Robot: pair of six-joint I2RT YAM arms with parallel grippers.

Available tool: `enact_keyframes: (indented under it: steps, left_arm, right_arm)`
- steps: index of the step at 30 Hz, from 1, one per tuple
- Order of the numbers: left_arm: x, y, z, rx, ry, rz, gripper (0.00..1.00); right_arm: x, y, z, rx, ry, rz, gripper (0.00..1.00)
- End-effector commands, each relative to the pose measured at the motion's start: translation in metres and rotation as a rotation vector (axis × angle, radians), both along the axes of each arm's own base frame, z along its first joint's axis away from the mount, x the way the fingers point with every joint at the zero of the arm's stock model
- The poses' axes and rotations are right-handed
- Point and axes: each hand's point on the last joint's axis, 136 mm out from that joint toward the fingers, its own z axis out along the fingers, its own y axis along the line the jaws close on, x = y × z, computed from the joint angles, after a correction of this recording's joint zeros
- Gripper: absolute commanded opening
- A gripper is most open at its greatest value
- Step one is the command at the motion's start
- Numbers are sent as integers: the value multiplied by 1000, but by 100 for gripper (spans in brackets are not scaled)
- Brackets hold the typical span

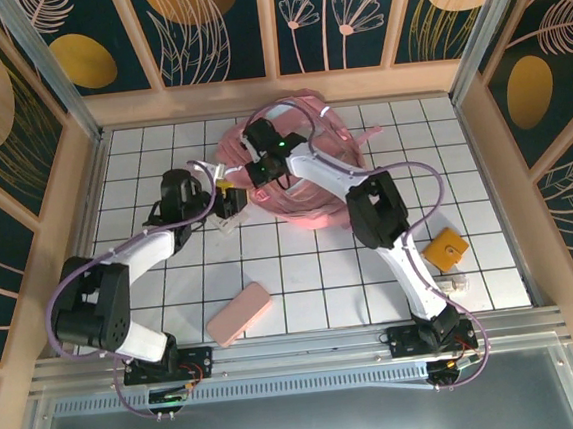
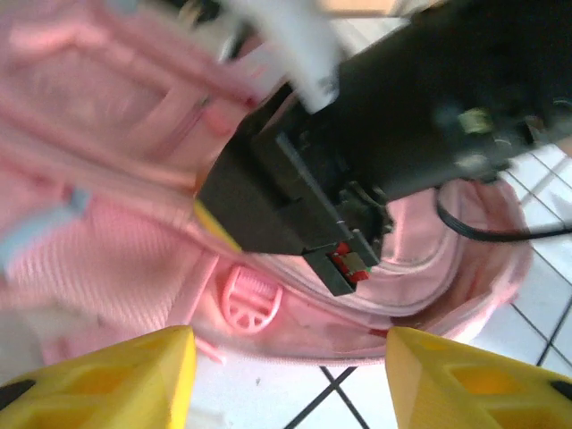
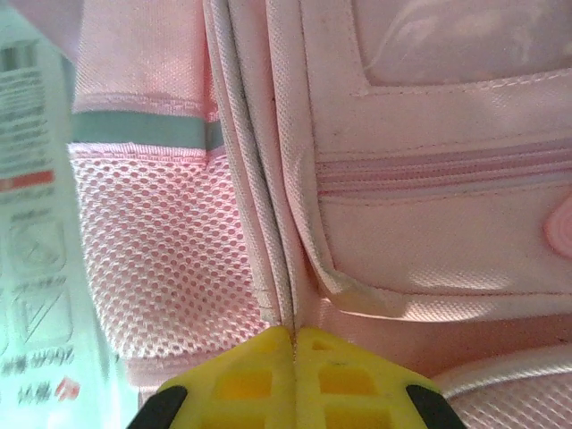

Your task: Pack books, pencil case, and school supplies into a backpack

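The right gripper (image 3: 293, 344) is pinched shut, seemingly on the backpack (image 3: 429, 232) rim just ahead. The left gripper (image 2: 286, 347) gapes empty. Beyond it the dark, yellow-edged shape is the right gripper, at the backpack. Next comes the pencil case (image 1: 239, 313), well behind it.

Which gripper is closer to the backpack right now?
The right gripper, fingers shut on the backpack seam; the left gripper hangs open just off its edge.

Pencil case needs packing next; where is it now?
In the top view, the pencil case lies on the table near its front edge, left of centre, apart from the backpack.
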Motion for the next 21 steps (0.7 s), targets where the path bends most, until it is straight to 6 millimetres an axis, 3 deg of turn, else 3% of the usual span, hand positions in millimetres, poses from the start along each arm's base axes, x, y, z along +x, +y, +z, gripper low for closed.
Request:
enact_keyframes:
  steps: [1,2,7,11,15,17,18,21]
  left_arm:
    - [-51,-20,13,251,-429,-450,67]
    - [-49,-19,10,310,-498,-472,72]
    - [-17,-13,-22,594,-589,-614,73]
    - [-11,-25,-49,730,-647,-759,72]
    - [-5,-43,-67,821,-746,-771,71]
    - [-6,-54,-71,863,-810,-781,70]
    - [-7,-58,-71,868,-823,-774,70]
    - [-10,-73,-48,761,-848,-748,71]
  right_arm:
    - [-16,-14,66,64,-101,162,0]
    - [-19,-22,62,55,-108,178,0]
    - [-25,-54,68,91,-120,185,0]
    - [-34,-62,85,160,-182,214,0]
    - [-44,-67,84,178,-182,246,0]
    - [-49,-68,82,180,-177,264,0]
    - [-44,-78,81,175,-177,249,0]
    - [-52,-83,75,153,-168,302,0]
